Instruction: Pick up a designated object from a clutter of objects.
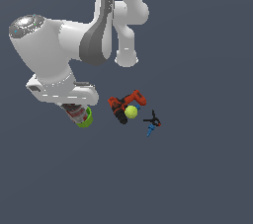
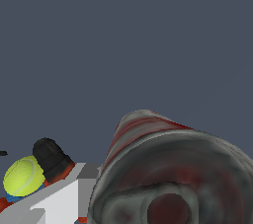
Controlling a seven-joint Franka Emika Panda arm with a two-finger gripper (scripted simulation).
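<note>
The can [image 1: 75,113], with a dark grey, red and white label, sits under my hand in the exterior view, tilted against the bright green cup [image 1: 87,118]. In the wrist view the can [image 2: 168,173] fills the near part of the picture, its metallic end facing the camera. My gripper [image 1: 73,108] is down around the can. One grey finger [image 2: 59,199] presses against its side, and the other finger is hidden behind it. The cup does not show in the wrist view.
To the exterior view's right of the can lie the red-and-black drill [image 1: 126,104], the yellow-green ball [image 1: 131,112] against it, and a small black-and-blue clamp [image 1: 152,122]. The wrist view also shows the ball [image 2: 22,176] and the drill's black end [image 2: 49,156].
</note>
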